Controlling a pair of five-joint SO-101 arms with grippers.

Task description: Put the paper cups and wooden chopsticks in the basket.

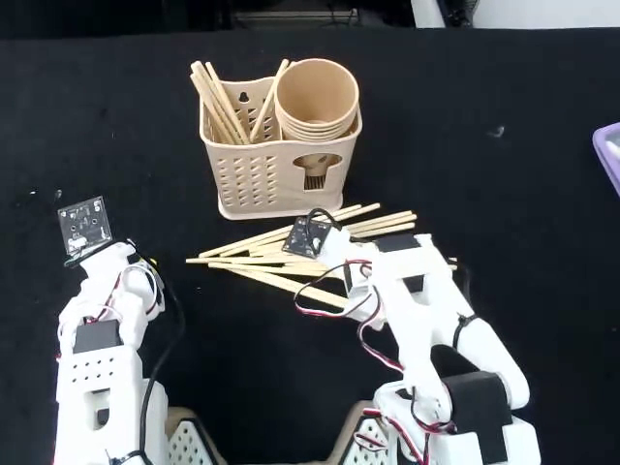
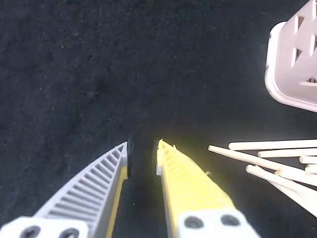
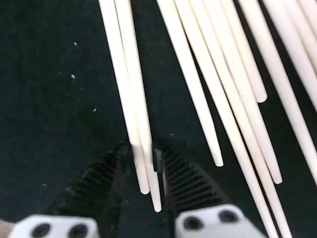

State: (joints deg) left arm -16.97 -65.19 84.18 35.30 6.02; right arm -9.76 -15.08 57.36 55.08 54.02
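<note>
The loose wooden chopsticks [image 1: 242, 262] lie fanned on the black desk [image 1: 504, 291] at the middle of the high view, just below the basket [image 1: 257, 174]. They look light, thin, stiff and smooth, so they will probably roll or slide out of a loose hold and pivot if pinched near an end. A grip near the middle of their length, with the sticks lying parallel across the pads, looks safest. Tapered tips show in the right wrist view, and those narrower ends offer less to hold.

The right pincer [image 3: 146, 158] is closed on two chopsticks [image 3: 133, 99] lying side by side, and it takes them close to one end. From there the long free part may swing when lifted.

By count, two sticks are in that pincer. About eight more lie around them on the desk, though they overlap too much for a sure number. About six chopsticks [image 1: 218, 102] stand slanted in the basket's left compartment at the upper centre of the frame. The paper cups [image 1: 317, 97] sit nested in its right compartment, about five by their rims, with none on the desk. They look light and easily crushed, but seem to need no further handling.

There is one basket. At the lower left of the high view, well apart from the pile, the left pincer [image 2: 142, 146] has its jaws barely parted and holds nothing.
</note>
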